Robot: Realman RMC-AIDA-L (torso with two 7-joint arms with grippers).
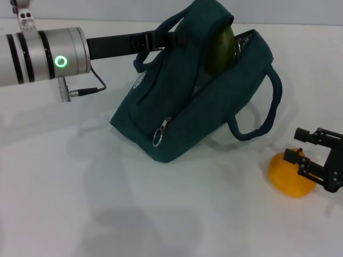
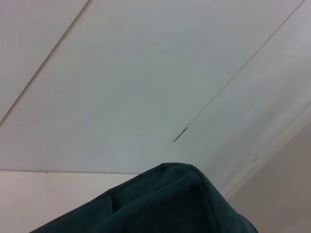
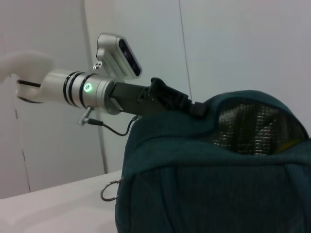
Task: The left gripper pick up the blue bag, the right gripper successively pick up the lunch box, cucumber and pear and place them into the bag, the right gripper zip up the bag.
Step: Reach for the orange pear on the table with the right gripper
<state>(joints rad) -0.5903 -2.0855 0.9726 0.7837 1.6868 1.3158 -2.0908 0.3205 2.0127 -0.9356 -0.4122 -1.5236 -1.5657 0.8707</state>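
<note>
The blue bag [image 1: 182, 118] hangs tilted over the table with its mouth open toward the right. My left gripper [image 1: 179, 36] is shut on its top edge, and the same grip on the bag [image 3: 194, 184] appears in the right wrist view at the left gripper [image 3: 194, 108]. The cucumber [image 1: 221, 51] stands in the bag's opening, its upper end poking out. On the table at the right lies the pear [image 1: 286, 179]. My right gripper [image 1: 300, 147] hovers open just above the pear's top. The lunch box is out of view.
The zipper's metal ring pull [image 1: 159, 136] dangles at the bag's lower front end. A loose handle [image 1: 265, 110] droops on the bag's right side. The silver lining [image 3: 252, 128] shows inside the mouth. White tabletop [image 1: 80, 203] stretches at front left.
</note>
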